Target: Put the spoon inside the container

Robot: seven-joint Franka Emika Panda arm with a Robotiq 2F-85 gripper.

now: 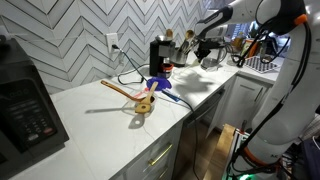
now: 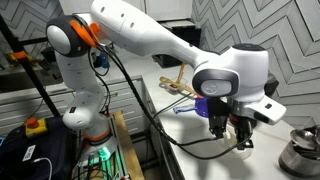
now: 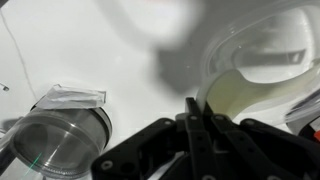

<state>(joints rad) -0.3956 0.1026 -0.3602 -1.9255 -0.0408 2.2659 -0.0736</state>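
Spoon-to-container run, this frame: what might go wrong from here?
1. The gripper looks nearly shut on something, close above the clear glass jar and the clear plastic bowl. Moving off may knock either.
2. The wooden spoons lie together beside a purple object, so a grasp may catch the wrong thing.

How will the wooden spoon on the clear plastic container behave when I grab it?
The wooden spoon looks rigid and probably light. Its long thin handle rests raised on a clear plastic container, so it may slide or pivot if nudged off-centre.
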